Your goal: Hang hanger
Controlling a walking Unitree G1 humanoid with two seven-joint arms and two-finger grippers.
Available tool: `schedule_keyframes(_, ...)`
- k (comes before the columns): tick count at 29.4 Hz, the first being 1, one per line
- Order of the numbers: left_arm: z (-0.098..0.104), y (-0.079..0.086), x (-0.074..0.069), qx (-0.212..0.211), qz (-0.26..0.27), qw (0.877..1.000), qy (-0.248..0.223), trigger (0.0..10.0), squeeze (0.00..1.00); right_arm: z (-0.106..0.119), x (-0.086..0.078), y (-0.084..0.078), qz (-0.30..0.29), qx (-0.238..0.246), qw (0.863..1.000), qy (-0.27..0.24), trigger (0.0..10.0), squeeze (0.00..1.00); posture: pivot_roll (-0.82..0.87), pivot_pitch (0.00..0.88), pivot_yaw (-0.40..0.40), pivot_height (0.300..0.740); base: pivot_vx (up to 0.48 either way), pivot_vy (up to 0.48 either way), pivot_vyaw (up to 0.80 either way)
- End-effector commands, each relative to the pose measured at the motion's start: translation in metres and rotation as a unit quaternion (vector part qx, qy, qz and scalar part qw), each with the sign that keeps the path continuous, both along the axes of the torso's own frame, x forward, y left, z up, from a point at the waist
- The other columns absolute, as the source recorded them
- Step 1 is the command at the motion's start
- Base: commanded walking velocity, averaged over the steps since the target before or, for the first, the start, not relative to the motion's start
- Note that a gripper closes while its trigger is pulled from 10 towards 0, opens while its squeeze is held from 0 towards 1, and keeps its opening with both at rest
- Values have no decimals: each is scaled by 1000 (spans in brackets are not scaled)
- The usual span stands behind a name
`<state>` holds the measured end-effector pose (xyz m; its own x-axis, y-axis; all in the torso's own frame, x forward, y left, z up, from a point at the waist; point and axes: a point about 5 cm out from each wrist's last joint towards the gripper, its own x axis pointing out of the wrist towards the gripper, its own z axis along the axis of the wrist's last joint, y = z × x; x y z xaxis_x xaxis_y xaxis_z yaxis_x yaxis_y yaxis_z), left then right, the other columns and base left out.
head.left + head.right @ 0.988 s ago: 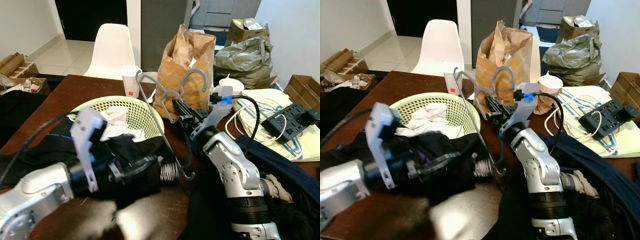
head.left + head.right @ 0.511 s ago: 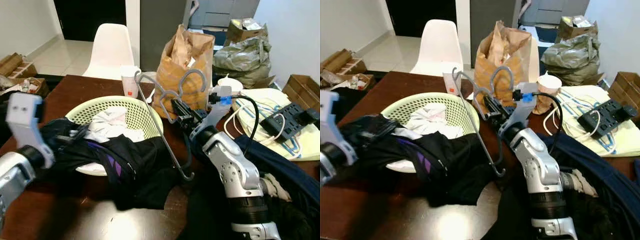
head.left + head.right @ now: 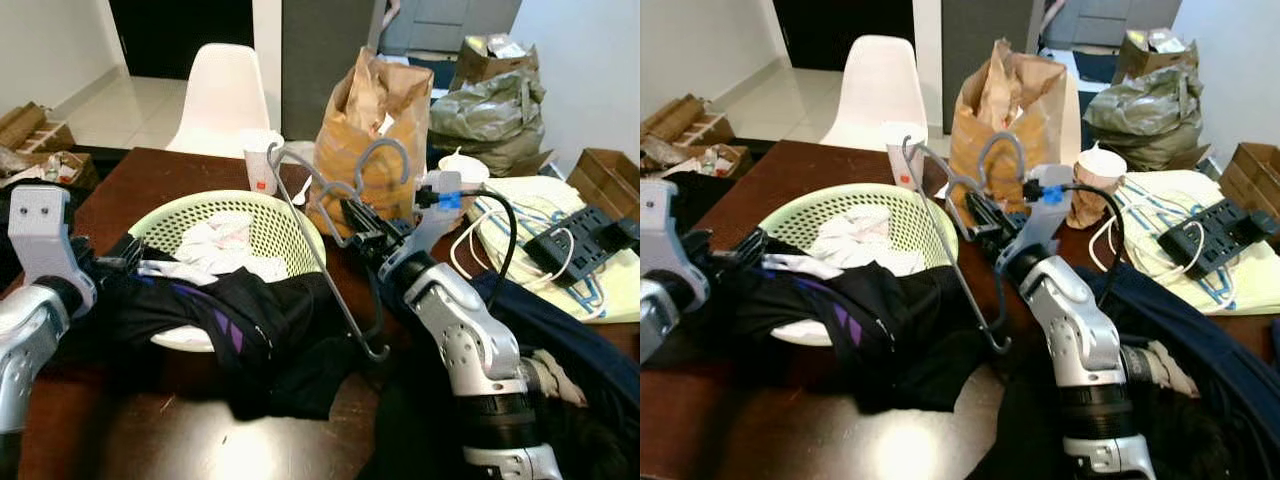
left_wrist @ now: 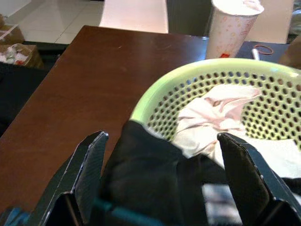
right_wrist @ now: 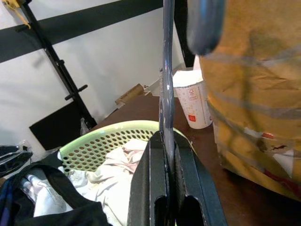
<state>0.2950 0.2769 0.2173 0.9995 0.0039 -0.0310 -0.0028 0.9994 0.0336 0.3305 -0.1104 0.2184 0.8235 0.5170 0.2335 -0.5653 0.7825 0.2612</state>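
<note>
Over the brown table, beside the paper bag, the right gripper is clenched on the grey hanger, holding it upright with its hook by the bag and its lower end above the black garment. The left gripper, fingers spread wide, hovers at the garment where it drapes over the rim of the green basket. To do this well, I judge the right should keep the hanger steady while the left takes a firm pinch of cloth and feeds it on without dragging the basket

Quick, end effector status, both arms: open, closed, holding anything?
Left end effector: open, fingers straddling the black garment at the green perforated basket rim.
Right end effector: closed on the grey metal hanger.
</note>
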Motion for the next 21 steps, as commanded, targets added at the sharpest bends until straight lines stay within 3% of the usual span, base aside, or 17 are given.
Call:
schedule_keyframes(1, -3, 6, 5, 28, 1, 999, 17, 10000, 0, -4, -3, -1, -3, -6, 1000, 8, 10000, 0, -47, 127, -42, 740, 0, 0, 0)
schedule_keyframes(8, -11, 3, 12, 29, -29, 998, 42, 10000, 0, -5, -6, -2, -7, -8, 1000, 10, 10000, 0, -55, 134, -40, 740, 0, 0, 0)
schedule_keyframes(9, -17, -7, 13, 36, -61, 996, 59, 10000, 0, -4, -6, -4, -9, -10, 1000, 10, 10000, 0, -58, 136, -42, 740, 0, 0, 0)
schedule_keyframes(12, -24, -15, 11, 40, -80, 993, 76, 10000, 0, -3, -5, -5, -10, -11, 1000, 10, 10000, 0, -60, 138, -45, 740, 0, 0, 0)
schedule_keyframes(21, -32, -19, 10, 52, -100, 989, 99, 10000, 0, -3, -5, -4, -8, -12, 1000, 12, 10000, 0, -50, 139, -45, 740, 0, 0, 0)
